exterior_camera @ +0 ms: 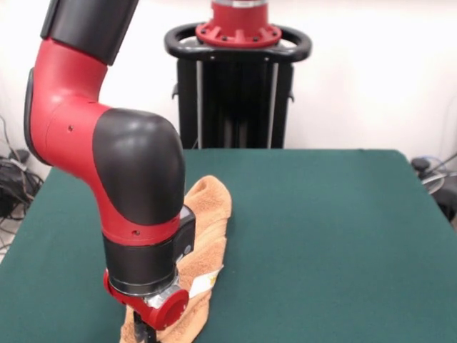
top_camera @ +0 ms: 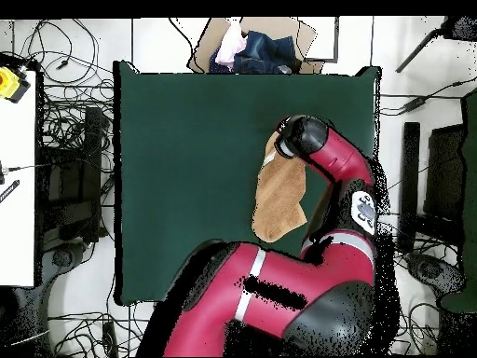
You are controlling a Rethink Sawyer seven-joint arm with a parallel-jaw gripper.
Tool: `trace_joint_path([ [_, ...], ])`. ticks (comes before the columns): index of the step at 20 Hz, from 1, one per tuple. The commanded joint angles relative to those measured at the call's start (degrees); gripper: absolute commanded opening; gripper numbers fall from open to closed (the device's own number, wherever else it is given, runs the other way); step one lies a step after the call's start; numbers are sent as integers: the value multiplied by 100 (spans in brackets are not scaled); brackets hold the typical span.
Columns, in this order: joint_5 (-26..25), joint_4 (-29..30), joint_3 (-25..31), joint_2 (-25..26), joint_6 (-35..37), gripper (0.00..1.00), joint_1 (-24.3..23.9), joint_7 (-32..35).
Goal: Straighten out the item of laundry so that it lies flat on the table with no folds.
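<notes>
The orange-tan towel (exterior_camera: 211, 214) lies folded into a long narrow strip on the dark green table (exterior_camera: 321, 236), at the front left in the front view. A small white tag (exterior_camera: 203, 284) shows on it. In the overhead view the towel (top_camera: 278, 200) runs lengthwise on the table's (top_camera: 186, 168) right part. My gripper (exterior_camera: 145, 334) hangs low over the towel's end nearest the front camera, mostly hidden by the red and black wrist (exterior_camera: 143, 236). In the overhead view the wrist (top_camera: 298, 138) covers that end of the towel and the gripper itself.
The robot's black pedestal (exterior_camera: 239, 71) stands behind the table's far edge. In the overhead view a cardboard box with clothes (top_camera: 256, 47) sits past the top edge, cables (top_camera: 70, 121) lie on the floor at left, and a white bench (top_camera: 14, 186) stands far left.
</notes>
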Motion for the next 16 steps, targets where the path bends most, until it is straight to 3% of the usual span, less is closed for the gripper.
trace_joint_path([
  [1, -38, 644, 19, -13, -850, 0, 237, 1497],
  [6, -69, 2249, 163, -1184, -1424, 0, 325, 1685],
  [9, 21, 3000, 441, -1773, -1624, 0, 138, 1603],
  [16, 195, 3780, 824, -2462, -1462, 0, -284, 1267],
])
